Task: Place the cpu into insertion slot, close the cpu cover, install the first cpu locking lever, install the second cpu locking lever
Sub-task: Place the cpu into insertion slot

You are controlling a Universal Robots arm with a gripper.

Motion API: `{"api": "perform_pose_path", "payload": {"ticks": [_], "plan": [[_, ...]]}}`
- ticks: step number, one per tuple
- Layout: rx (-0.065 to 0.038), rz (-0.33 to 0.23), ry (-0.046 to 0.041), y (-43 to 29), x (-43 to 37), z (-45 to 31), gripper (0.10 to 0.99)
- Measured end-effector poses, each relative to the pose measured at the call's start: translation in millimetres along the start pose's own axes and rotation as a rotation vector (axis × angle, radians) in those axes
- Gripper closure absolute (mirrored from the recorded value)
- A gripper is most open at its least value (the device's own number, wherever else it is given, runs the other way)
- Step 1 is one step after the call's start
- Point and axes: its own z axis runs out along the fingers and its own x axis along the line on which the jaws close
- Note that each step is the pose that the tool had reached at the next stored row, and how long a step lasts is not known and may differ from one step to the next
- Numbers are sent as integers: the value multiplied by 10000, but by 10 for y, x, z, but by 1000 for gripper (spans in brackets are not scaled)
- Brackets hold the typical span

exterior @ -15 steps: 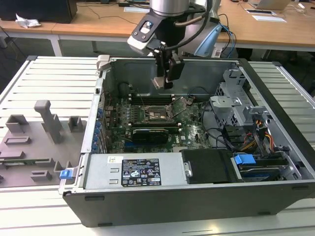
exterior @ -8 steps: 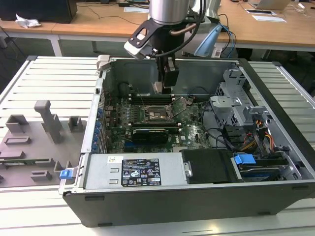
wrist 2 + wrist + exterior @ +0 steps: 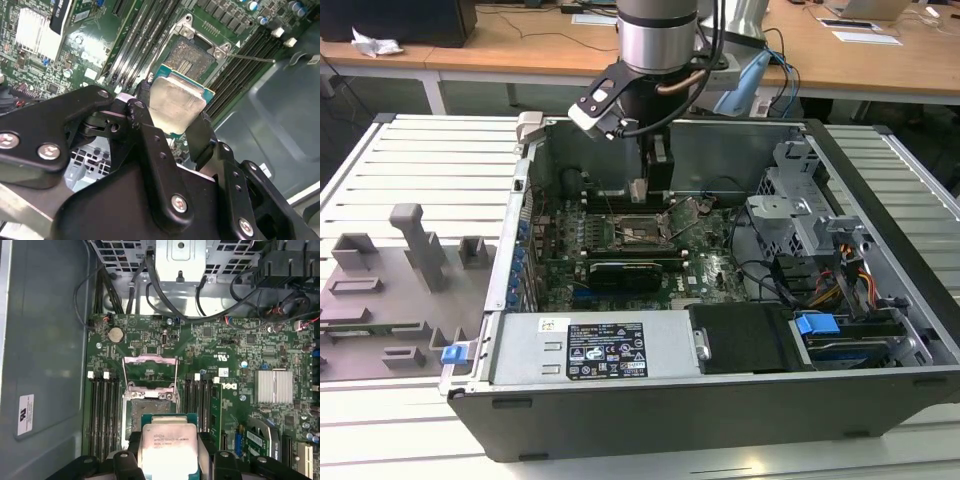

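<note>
Inside the open computer case (image 3: 720, 410), the green circuit board (image 3: 715, 268) lies flat. Gripper (image 3: 642, 192) hangs low over its middle. cpu cover (image 3: 150, 359) stands swung up off the insertion slot (image 3: 150, 410); slot is bare. cpu (image 3: 167, 445) sits clamped between the gripper fingers (image 3: 200, 140) by two opposite edges, metal top facing the wrist cameras, just above the slot, not seated.

Gripper (image 3: 648, 195) hangs inside the open PC case (image 3: 880, 380), above the insertion slot (image 3: 642, 232) mid-board and clear of it, with the cpu (image 3: 638, 189) pinched at its tip. Grey fixture block (image 3: 380, 300) on the slatted table (image 3: 420, 150), outside the case wall on the exterior view's left.
</note>
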Motion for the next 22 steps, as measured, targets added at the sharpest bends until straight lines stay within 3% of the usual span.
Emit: {"api": "perform_pose_path", "payload": {"ticks": [7,10,17,22], "plan": [[-42,0,0,-27,-1,171,557],[-42,-1,0,-37,1,298,557],[-65,19,-16,-50,43,486,557],[-71,162,-44,-54,74,549,557]]}}
